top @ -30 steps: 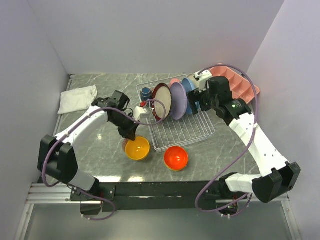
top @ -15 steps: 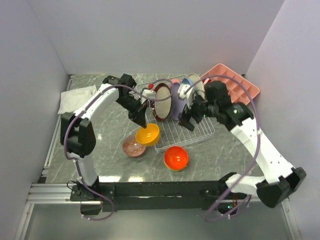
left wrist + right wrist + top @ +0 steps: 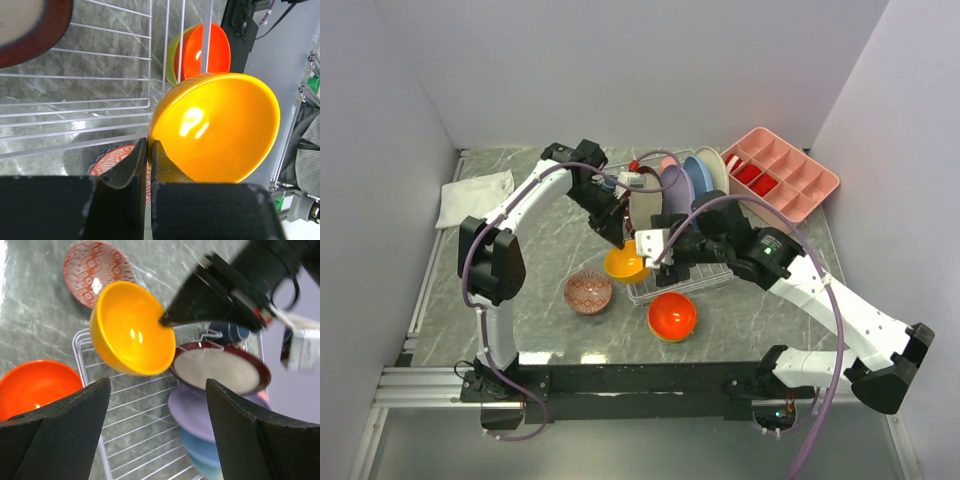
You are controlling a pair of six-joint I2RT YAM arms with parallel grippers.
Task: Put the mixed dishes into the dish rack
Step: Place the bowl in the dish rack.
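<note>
While tight on orange-yellow bowl (image 3: 215,125) rim, left tool (image 3: 148,150) by dish rack (image 3: 135,412) corner; right tool (image 3: 157,386) wide.

In the left wrist view the patterned bowl (image 3: 110,157) lay mostly hidden behind the left hand (image 3: 148,147) and the yellow bowl (image 3: 215,127); the red-rimmed plate (image 3: 30,30) was cut off at the corner. In the right wrist view the navy cup (image 3: 228,333) showed only partly behind that hand.
</note>
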